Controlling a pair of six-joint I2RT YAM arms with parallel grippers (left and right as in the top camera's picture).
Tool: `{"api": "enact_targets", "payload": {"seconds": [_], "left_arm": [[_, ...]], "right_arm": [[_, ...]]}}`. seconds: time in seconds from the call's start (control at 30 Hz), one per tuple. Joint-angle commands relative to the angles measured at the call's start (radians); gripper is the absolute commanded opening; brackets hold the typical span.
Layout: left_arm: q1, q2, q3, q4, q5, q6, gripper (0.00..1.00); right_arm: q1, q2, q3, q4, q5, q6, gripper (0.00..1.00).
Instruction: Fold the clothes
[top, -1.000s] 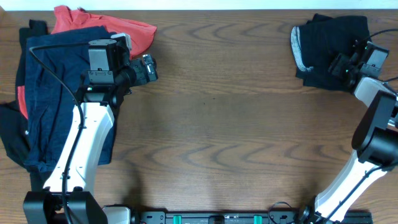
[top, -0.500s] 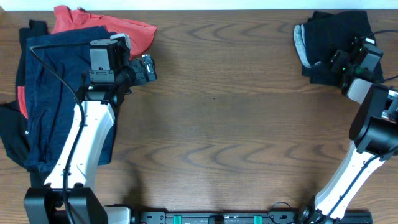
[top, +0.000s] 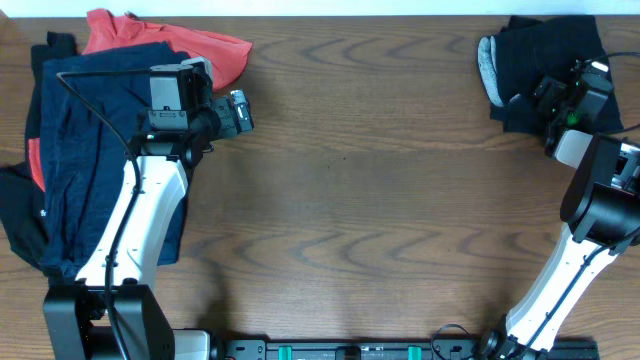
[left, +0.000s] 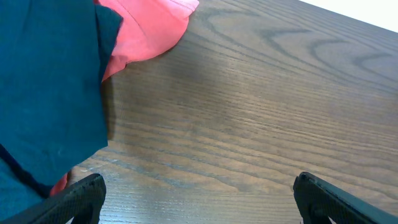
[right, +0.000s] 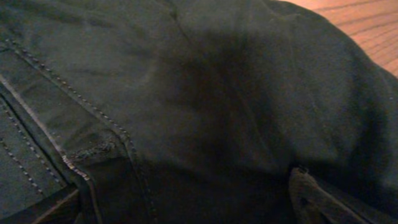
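The black garment (top: 548, 45) had slid a little further toward the far right corner of the table (top: 350, 200) compared with a second ago, and it now lay slightly more spread out there. The right tool (top: 552, 92) had travelled with it, sideways and slightly toward the far edge, and its fingers had spread apart along the way. The left arm had barely shifted, just a small nudge away from the near edge.

At the far right corner the black garment sat in a compact heap, with a strip of pale grey lining (top: 488, 60) showing at its left edge. The right tool hung right over the heap's near side. From the right wrist view dark stitched fabric filled most of the picture, a seam running across it, and the two fingers (right: 314, 198) stood wide apart at the bottom corners with nothing pinched between them. Whether their tips touched the cloth could not be told.

Over on the left, the left tool (top: 238, 112) hovered above bare wood just beside the pile, fingers (left: 78, 198) spread wide and holding nothing. The pile itself lay at the left end of the table: a navy garment (top: 90, 150) on top, stretched from the far edge toward the near side, a coral-red garment (top: 215, 55) poking out from under it at the far side, and another black piece (top: 20, 220) peeking out along the left edge. The left wrist view caught the navy cloth overlapping the coral-red one.
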Motion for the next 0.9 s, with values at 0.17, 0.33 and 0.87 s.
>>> {"api": "enact_targets", "payload": {"seconds": [0.17,0.33,0.87], "left_arm": [[0.002,0.008,0.003,0.002,-0.009,0.005,0.98],[0.002,0.008,0.003,0.003,-0.009,0.006,0.98],[0.002,0.008,0.003,0.002,-0.009,0.006,0.98]], "right_arm": [[-0.006,0.042,-0.012,0.003,0.061,0.004,0.99],[-0.005,0.039,0.003,0.003,0.003,0.002,0.99],[0.013,-0.399,0.013,-0.433,-0.25,-0.041,0.99]]}}
